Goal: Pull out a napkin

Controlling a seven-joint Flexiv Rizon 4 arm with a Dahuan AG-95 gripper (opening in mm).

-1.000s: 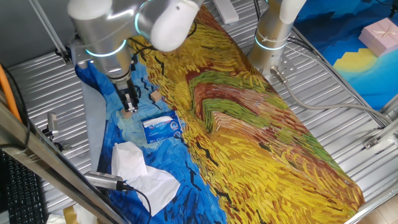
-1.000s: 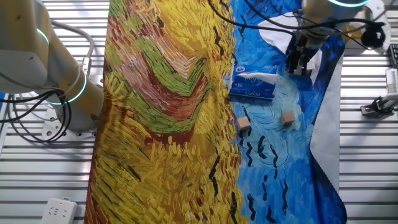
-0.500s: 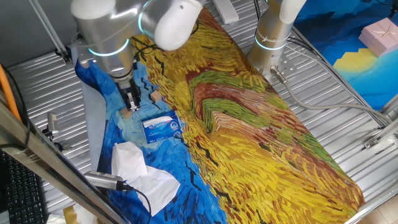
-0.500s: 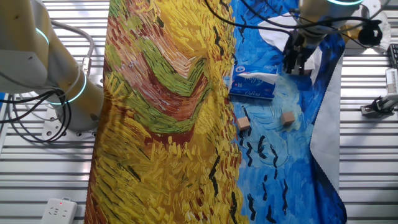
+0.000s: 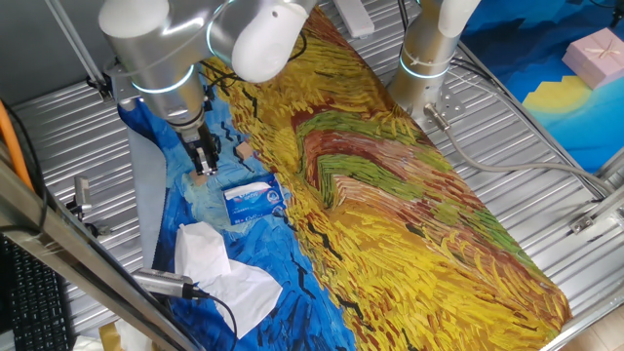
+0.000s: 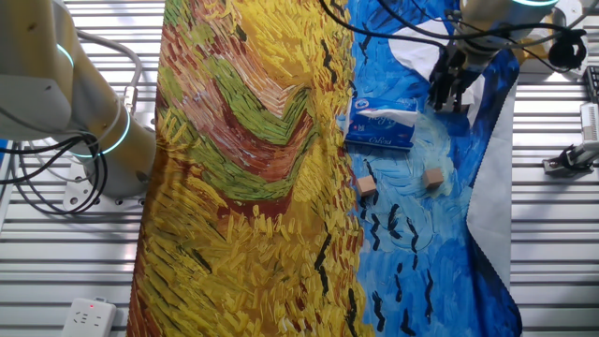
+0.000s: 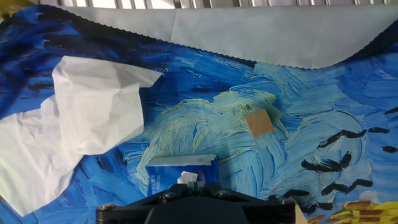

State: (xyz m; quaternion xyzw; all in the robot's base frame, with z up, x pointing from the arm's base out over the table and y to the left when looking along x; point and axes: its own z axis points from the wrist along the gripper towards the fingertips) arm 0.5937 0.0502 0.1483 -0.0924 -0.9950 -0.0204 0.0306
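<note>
The blue-and-white tissue pack (image 5: 254, 201) lies on the worktop (image 5: 409, 214), a napkin (image 6: 391, 114) poking from its slot; the claw (image 5: 205, 168) hovers beside it, grip state unclear

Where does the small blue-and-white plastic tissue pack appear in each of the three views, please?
One fixed view: the small blue-and-white plastic tissue pack lies left of centre, just below the gripper.
The other fixed view: upper right, left of the gripper.
Hand view: bottom centre, partly cut off by the gripper's body.
Shared landmark: the small tan cube near the pack.
</note>
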